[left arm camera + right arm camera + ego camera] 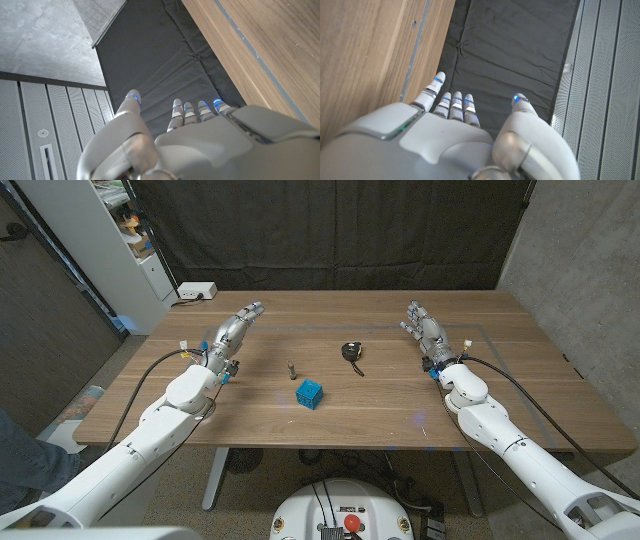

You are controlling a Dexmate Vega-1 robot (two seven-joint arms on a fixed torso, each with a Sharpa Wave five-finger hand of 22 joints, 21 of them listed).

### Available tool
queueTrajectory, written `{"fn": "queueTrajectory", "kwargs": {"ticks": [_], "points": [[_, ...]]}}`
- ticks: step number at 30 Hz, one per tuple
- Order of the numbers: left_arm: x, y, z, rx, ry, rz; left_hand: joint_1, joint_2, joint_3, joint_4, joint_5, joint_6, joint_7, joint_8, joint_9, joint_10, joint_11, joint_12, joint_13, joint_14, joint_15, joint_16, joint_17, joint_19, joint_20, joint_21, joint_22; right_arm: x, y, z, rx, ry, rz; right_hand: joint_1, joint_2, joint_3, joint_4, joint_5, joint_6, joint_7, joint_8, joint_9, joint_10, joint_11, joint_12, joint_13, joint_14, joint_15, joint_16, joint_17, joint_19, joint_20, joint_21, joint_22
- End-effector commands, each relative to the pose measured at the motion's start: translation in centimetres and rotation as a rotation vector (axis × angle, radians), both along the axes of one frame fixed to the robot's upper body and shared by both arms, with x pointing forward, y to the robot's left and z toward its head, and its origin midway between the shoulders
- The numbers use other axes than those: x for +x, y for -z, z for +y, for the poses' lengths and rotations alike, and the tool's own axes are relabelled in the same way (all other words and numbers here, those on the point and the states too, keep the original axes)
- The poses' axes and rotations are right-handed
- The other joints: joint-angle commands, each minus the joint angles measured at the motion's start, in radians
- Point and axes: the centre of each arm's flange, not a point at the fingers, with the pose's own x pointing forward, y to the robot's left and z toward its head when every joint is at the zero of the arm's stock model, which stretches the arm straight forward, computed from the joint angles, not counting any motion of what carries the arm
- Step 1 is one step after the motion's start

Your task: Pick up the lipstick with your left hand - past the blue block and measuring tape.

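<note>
the left hand (232, 332) sits over the left part of the wooden table (520, 395), fingers stretched out and apart, pointing toward the far edge, with nothing in its grasp. the left wrist view shows the same hand (200, 145) from behind, its fingers (178, 114) straight and its thumb held off to one side, the table's edge and a dark curtain (150, 60) beyond them.

the lipstick (291, 367) stands upright as a small dark tube near the middle of the table, well apart from the left hand and on its inner side. just beside it, nearer the robot, lies the blue block (309, 393), not touching the tube. the measuring tape (351, 351), black with a short strap trailing toward the robot, rests farther toward the right side, apart from both.

the right hand (424, 325) is over the right part of the table, also spread and extended, holding nothing. in the right wrist view that hand (455, 140) shows straight fingers (456, 105) and a thumb set apart, against the same dark curtain.

a white power strip (196, 291) lies on the far left corner of the table, and a white shelf unit (110, 240) stands behind that corner
</note>
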Motion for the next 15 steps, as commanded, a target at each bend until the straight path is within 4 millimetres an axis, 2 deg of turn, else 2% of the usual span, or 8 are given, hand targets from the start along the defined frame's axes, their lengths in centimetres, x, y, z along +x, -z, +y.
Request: {"fn": "queueTrajectory", "kwargs": {"ticks": [1,15], "points": [[-0.76,0.27,-0.19,0.068,-0.044,0.013,0.026,-0.001,0.005,-0.007,0.005,0.015,0.0,0.01,0.005,-0.012,0.005,-0.004,0.005,-0.008,0.005,-0.003,0.005,-0.032,0.001,-0.005,0.003,-0.03,0.37,-0.03,0.006,-0.002,0.002,0.007,0.006,0.004,-0.006,-0.003,0.007,-0.004,0.003,0.006,0.006,0.001,0.005,0.003,0.001,0.006,0.005,0.001,0.006,0.004,0.0,0.004],[-1.68,1.08,-0.72,0.106,-0.048,0.022,0.073,-0.005,0.019,-0.01,0.007,0.021,-0.001,0.01,0.007,-0.03,0.012,-0.009,0.006,-0.021,0.015,-0.005,0.006,-0.043,0.011,-0.007,0.003,-0.1,0.22,0.22,0.001,-0.009,-0.006,0.006,0.006,0.004,-0.007,-0.003,0.006,-0.004,0.003,0.006,0.005,0.0,0.005,0.003,0.0,0.007,0.005,0.0,0.005,0.005,-0.001,0.004]]}}
